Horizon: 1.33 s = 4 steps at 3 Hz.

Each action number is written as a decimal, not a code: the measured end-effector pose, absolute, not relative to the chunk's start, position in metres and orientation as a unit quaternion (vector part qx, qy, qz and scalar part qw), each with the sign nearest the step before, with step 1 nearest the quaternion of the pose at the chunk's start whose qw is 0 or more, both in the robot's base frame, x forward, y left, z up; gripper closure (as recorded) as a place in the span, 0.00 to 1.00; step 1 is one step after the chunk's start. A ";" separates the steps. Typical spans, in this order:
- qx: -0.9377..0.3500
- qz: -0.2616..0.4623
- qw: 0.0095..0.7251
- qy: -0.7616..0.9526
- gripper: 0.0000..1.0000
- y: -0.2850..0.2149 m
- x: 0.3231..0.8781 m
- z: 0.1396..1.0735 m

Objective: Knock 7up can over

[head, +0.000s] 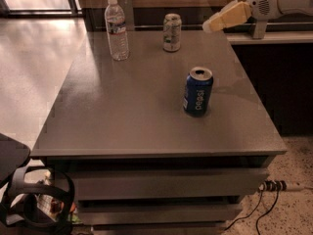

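Observation:
The 7up can (171, 32), pale silver-green with whitish sides and a metal top, stands upright at the far middle of the grey table (122, 111). My gripper (211, 25), with cream-coloured fingers on a white arm, reaches in from the upper right. It hovers above the table's far right corner, to the right of the can and apart from it.
A dark blue Pepsi can (198, 91) stands upright at the right centre of the table. A clear plastic water bottle (117, 29) stands at the far left. Drawers run under the table front. A dark counter (274, 38) stands to the right, cables lie on the floor.

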<state>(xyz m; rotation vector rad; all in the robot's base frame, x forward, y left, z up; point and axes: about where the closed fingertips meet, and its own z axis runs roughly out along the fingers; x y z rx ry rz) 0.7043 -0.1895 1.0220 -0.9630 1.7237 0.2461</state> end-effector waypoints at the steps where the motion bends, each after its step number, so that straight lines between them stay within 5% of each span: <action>1: -0.400 0.135 0.545 0.724 0.00 -0.174 0.737 0.999; 4: -0.371 0.182 0.580 0.702 0.00 -0.133 0.819 0.943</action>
